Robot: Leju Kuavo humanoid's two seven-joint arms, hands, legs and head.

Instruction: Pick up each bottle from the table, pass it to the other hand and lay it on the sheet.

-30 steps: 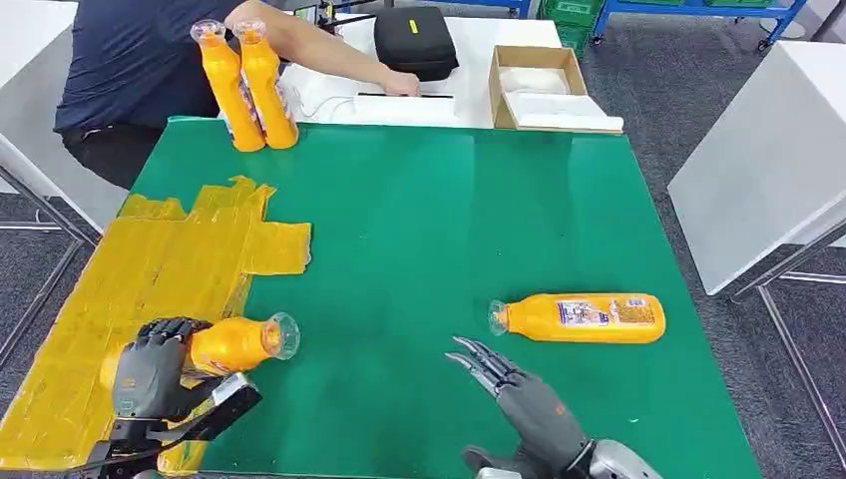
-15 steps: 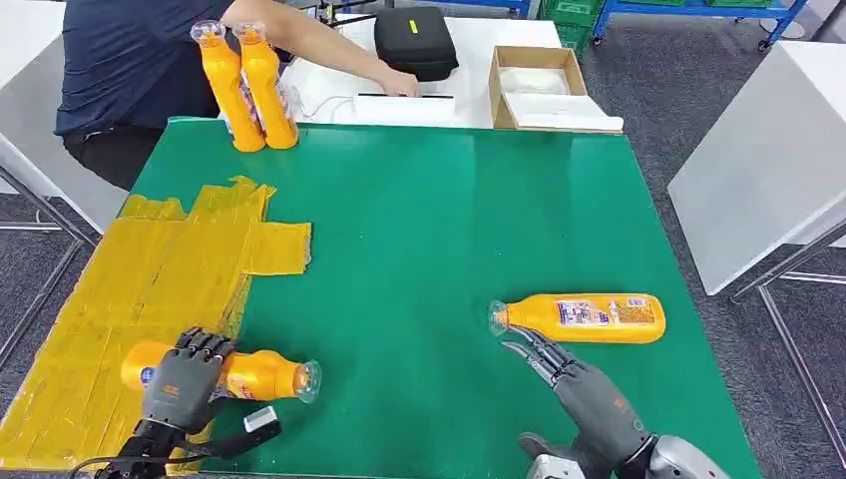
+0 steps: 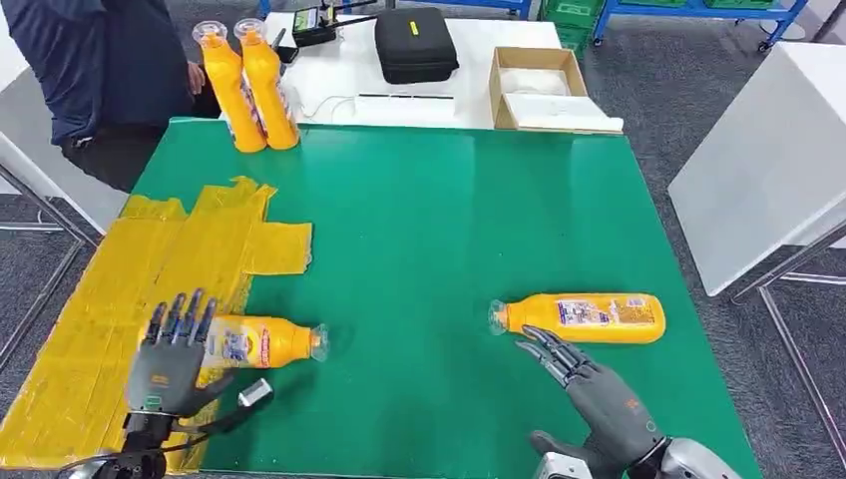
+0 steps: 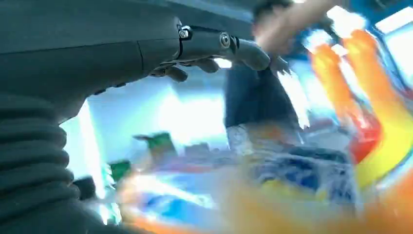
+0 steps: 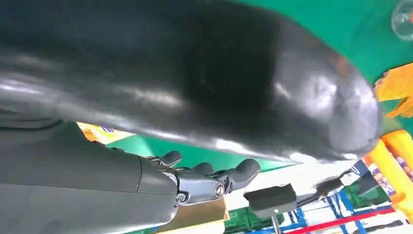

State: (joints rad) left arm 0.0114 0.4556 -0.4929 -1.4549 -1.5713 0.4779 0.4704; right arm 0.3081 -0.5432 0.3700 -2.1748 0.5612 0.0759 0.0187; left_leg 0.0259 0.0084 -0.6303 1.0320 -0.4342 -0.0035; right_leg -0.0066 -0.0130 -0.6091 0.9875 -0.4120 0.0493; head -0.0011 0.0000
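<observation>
Left hand (image 3: 168,365), fingers spread, hovers beside the bottle (image 3: 261,341) on the yellow sheet (image 3: 120,289); right hand (image 3: 595,391) hovers empty, fingers apart.

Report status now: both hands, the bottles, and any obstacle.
Left hand open, beside the bottle on the sheet. Right hand open, near the second bottle lying on the table. No obstacle.

A person (image 3: 90,75) in dark clothes stands at the far left corner. Behind the green surface sit a black case (image 3: 415,43) and an open cardboard box (image 3: 544,88).
</observation>
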